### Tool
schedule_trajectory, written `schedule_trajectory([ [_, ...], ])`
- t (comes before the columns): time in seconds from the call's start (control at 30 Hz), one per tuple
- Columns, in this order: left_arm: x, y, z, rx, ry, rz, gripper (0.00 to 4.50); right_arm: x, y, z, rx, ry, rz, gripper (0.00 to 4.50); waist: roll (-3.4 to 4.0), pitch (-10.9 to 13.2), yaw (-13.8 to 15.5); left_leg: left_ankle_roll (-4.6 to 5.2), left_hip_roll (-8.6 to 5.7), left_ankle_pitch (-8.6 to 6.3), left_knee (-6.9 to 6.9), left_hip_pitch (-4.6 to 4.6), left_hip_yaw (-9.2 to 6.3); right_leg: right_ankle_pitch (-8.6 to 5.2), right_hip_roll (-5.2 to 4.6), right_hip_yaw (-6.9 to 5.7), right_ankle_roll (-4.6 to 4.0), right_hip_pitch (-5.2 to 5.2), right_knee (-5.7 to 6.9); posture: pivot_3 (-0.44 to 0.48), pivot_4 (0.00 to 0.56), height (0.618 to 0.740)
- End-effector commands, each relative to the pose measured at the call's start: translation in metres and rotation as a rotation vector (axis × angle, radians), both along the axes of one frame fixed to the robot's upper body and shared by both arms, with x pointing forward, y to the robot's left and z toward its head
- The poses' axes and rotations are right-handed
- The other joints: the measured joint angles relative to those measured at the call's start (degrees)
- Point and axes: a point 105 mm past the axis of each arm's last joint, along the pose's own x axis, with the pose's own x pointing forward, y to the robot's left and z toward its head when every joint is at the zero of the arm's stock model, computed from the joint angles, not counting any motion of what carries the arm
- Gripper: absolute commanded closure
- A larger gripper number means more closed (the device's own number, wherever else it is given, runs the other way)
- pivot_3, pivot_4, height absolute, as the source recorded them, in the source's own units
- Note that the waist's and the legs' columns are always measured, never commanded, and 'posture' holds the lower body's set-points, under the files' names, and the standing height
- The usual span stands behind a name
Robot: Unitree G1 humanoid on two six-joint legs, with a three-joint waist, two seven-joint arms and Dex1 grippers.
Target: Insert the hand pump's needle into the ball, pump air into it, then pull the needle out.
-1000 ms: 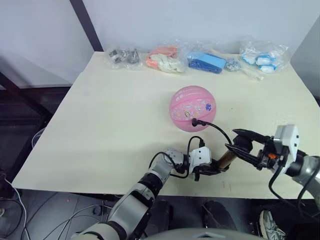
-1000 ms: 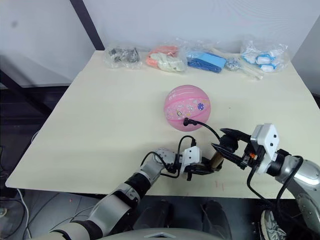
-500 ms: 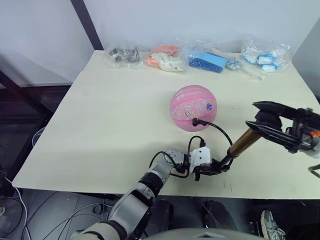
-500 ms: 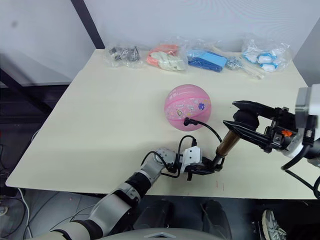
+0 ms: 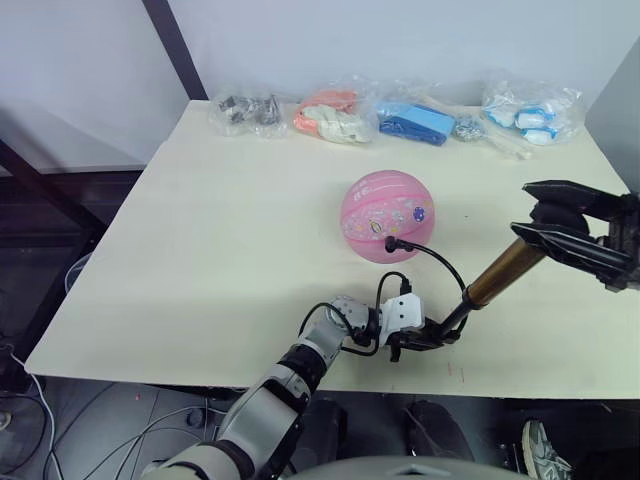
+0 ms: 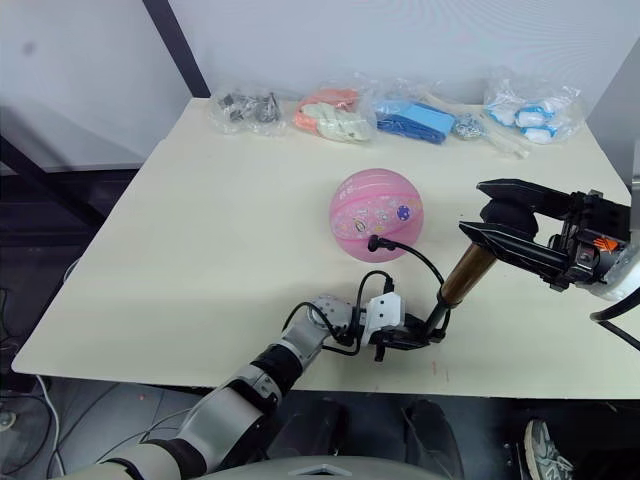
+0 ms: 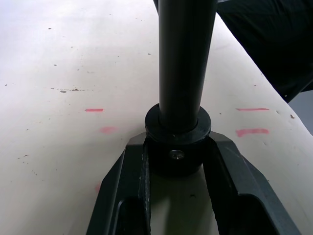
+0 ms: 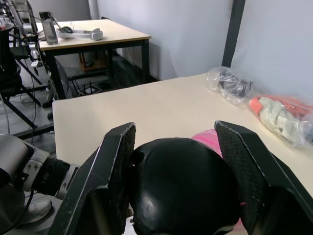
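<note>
Left eye view gives you one ball (image 5: pixel 386 216), pink with a band of small prints, near the middle of the surface (image 5: pixel 200 230). One needle (image 5: pixel 390 243) in its black fitting sits against the ball at its 6 o'clock edge, and one thin black hose (image 5: pixel 440 264) curves from there toward 4 o'clock, down to the hand pump (image 5: pixel 480 288).

You have one pump, stretched out and slanting: its black base is at the near edge of the surface, its brass barrel rises toward 2 o'clock, and its black handle is at the far end. The left gripper (image 5: pixel 428 335) has its jaws closed on the base. The right gripper (image 5: pixel 560 215) has its jaws clamped on the handle, at 3 o'clock from the ball.

Left wrist view shows what the head views cannot: the round black base collar (image 7: pixel 177 142) wedged between two fingers (image 7: pixel 230 169), with red marks on the surface beside it. Right wrist view shows the rounded handle (image 8: pixel 183 188) pinched between two textured pads (image 8: pixel 244 169), pink ball behind it.

At 12 o'clock, along the far edge, you can count four clear bags (image 5: pixel 335 115) in a row.
</note>
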Motion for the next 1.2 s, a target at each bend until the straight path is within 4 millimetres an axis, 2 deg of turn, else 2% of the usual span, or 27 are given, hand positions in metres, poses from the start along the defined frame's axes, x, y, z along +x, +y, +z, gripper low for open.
schedule_trajectory([
  [0.03, -0.008, 0.014, -0.026, 0.083, 0.079, 0.022, 3.47, -0.001, 0.01, -0.023, -0.037, 0.026, 0.011, 2.34, 0.02, -0.01, -0.04, 0.0, 0.0, 0.0, 0.0, 0.01, 0.02, 0.0, 0.0, 0.02, 0.0, 0.0, 0.0, 0.0, 0.15, 0.74],
  [0.13, -0.008, 0.015, -0.026, 0.085, 0.079, 0.024, 3.47, 0.002, 0.015, -0.05, -0.029, 0.062, -0.006, 2.34, -0.03, -0.07, -0.12, 0.0, -0.01, 0.0, 0.0, 0.14, 0.06, 0.0, 0.03, 0.04, 0.02, 0.06, 0.01, 0.0, 0.15, 0.74],
  [0.5, -0.008, 0.018, -0.026, 0.088, 0.077, 0.026, 3.47, 0.007, 0.03, -0.127, -0.062, 0.13, -0.071, 2.34, -0.18, -0.34, -0.25, -0.06, 0.01, 0.03, -0.04, 0.31, -0.07, -0.01, 0.19, 0.0, 0.03, 0.07, 0.06, 0.0, 0.15, 0.74],
  [0.63, -0.008, 0.018, -0.026, 0.087, 0.078, 0.029, 3.47, 0.006, 0.033, -0.142, -0.096, 0.129, -0.07, 2.34, -0.2, -0.41, -0.3, -0.08, 0.02, 0.03, -0.04, 0.34, -0.08, -0.01, 0.22, 0.02, 0.03, 0.07, 0.07, 0.0, 0.15, 0.74],
  [0.73, -0.008, 0.018, -0.026, 0.087, 0.08, 0.029, 3.47, 0.006, 0.036, -0.138, -0.083, 0.106, -0.072, 2.34, -0.18, -0.41, -0.29, -0.08, 0.02, 0.04, -0.05, 0.33, -0.11, -0.01, 0.24, 0.0, 0.02, 0.06, 0.08, 0.0, 0.15, 0.74],
  [0.83, -0.009, 0.018, -0.027, 0.087, 0.084, 0.027, 3.47, 0.008, 0.037, -0.122, -0.067, 0.065, -0.064, 2.34, -0.14, -0.42, -0.3, -0.09, 0.02, 0.04, -0.06, 0.33, -0.11, -0.01, 0.23, 0.01, 0.02, 0.05, 0.08, 0.0, 0.15, 0.74],
  [1.2, -0.009, 0.019, -0.027, 0.094, 0.078, 0.018, 3.47, 0.002, 0.028, -0.04, -0.012, -0.047, 0.003, 2.34, 0.08, -0.07, -0.19, -0.08, -0.01, 0.04, -0.08, 0.12, -0.1, 0.0, 0.16, 0.04, 0.0, -0.04, 0.06, 0.0, 0.15, 0.74],
])
